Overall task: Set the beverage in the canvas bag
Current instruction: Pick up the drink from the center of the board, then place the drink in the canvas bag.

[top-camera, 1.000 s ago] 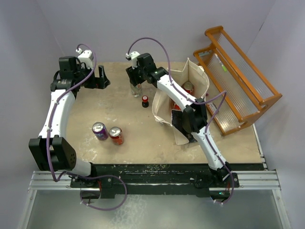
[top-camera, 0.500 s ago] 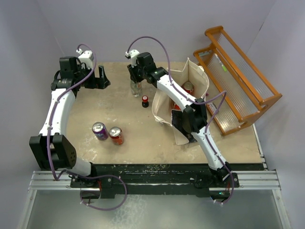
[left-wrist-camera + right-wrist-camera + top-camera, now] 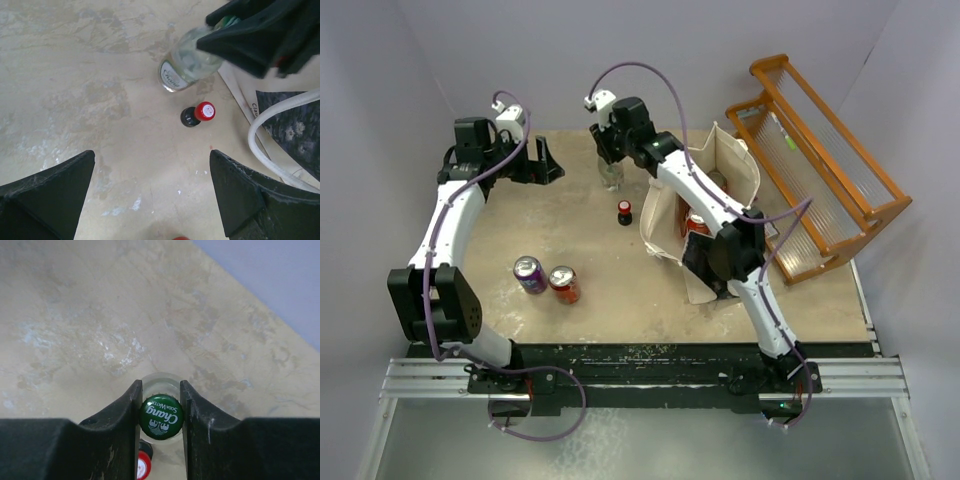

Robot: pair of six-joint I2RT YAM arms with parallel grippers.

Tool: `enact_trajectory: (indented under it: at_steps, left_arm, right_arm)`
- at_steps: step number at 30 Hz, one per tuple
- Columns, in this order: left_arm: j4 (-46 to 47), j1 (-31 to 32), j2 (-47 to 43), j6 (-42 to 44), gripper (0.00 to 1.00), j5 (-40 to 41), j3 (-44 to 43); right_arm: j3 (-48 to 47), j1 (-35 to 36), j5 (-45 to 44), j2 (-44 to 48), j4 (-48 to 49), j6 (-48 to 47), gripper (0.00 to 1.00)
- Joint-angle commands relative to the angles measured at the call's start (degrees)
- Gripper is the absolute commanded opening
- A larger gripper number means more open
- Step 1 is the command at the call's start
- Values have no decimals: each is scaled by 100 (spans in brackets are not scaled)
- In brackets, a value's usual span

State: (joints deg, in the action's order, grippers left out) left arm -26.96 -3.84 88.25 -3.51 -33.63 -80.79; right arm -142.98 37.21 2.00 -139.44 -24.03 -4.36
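Bottle [image 3: 161,417] upright at far side of table [image 3: 580,235], left of bag [image 3: 735,170], not in it. Right gripper [image 3: 160,388] clamped on its green-capped neck. Left gripper [image 3: 152,175] wide, holding nothing, well left of it. Red-cap mini [image 3: 198,113] near its base.

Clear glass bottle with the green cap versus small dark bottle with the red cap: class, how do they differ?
The clear glass bottle is bigger than the small dark bottle. Its cap is green, the dark bottle's red. The right gripper clamps the clear bottle's cap; the dark bottle stands free. Both are capped.
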Motion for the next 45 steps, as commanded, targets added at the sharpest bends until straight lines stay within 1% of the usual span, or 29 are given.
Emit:
enact_trajectory:
  at_steps: [1,6,10,16,19,22,25,30,33,35,38,40,45]
  left_arm:
    - [678,201,203,-254,98,-434,13]
    - [950,424,317,-532,97,-614,11]
    - [1145,718,390,-761,97,-876,-16]
    - [1346,1265,631,-1282,96,-1648,-351]
    - [1387,1550,773,-1462,96,-2035,-545]
    - [1381,1891,1033,-1590,95,-2289,-770]
    - [1344,2214,1326,-1788,91,-2351,-978]
    - [1354,2664,1683,-1995,81,-2222,-1165]
    - [1174,2824,1853,-2003,75,-2082,-1255]
    - [941,2905,1989,-1975,69,-2035,-1411]
    - [684,2994,2098,-1874,61,-2034,-1580]
    - [601,3026,2071,-1818,59,-2010,-1595]
    - [372,3055,1899,-1601,52,-1893,-1606]
  right_arm:
    - [-242,-7,-143,1539,954,-204,0]
    - [-191,-4,-471,2149,831,-336,0]
    - [-98,-3,-568,2789,754,-564,0]
    - [-77,-4,-705,3670,330,-814,0]
    - [250,-2,-868,4232,52,-1088,0]
    - [823,-6,-1030,4830,-191,-1312,0]
    - [1477,-18,-1067,5381,-439,-1406,0]
    - [2729,-141,-951,6237,-526,-1351,0]
    - [3437,-171,-672,6581,-539,-1226,0]
    - [3856,-182,-457,6748,-533,-1078,0]
    - [4291,-179,-127,6847,-541,-826,0]
    - [4503,-182,174,6880,-560,-714,0]
    - [4989,-186,580,7120,-716,-498,0]
